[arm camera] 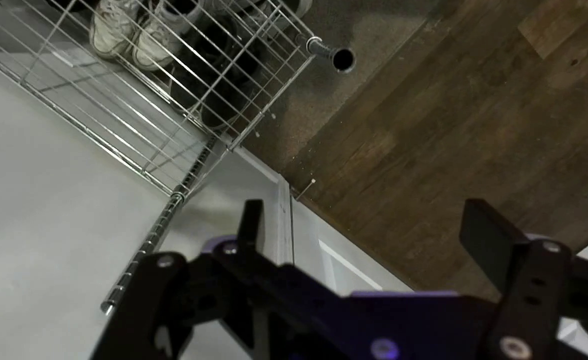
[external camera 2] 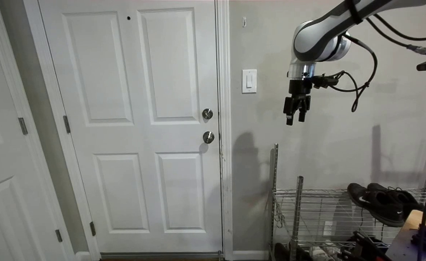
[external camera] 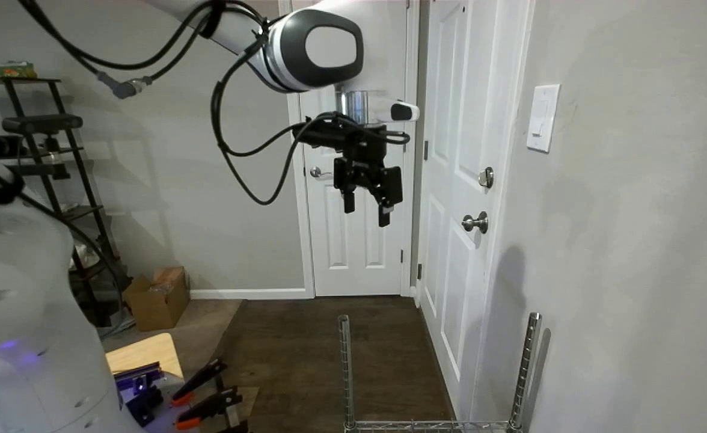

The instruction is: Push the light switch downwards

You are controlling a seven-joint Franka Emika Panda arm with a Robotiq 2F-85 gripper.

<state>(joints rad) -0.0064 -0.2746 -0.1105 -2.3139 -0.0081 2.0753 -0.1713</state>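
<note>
The light switch (external camera: pixel 543 118) is a small white upright plate on the grey wall, right of the white door frame. It also shows in an exterior view (external camera 2: pixel 249 81), with a narrow upright paddle in its middle; which way the paddle is tipped I cannot tell. My black gripper (external camera: pixel 367 211) hangs in the air with its fingers pointing down, apart from the switch. In an exterior view the gripper (external camera 2: pixel 295 119) appears right of and lower than the switch. The wrist view shows the gripper (arm camera: pixel 366 207) open, with nothing between the fingers. The switch is out of the wrist view.
A white door (external camera 2: pixel 133 139) with a round metal knob (external camera 2: pixel 208 137) and a lock above it stands left of the switch. A wire rack (external camera 2: pixel 307 194) with metal posts and black shoes (external camera 2: pixel 379 203) stands against the wall below the gripper. A cardboard box (external camera: pixel 160 299) lies farther back.
</note>
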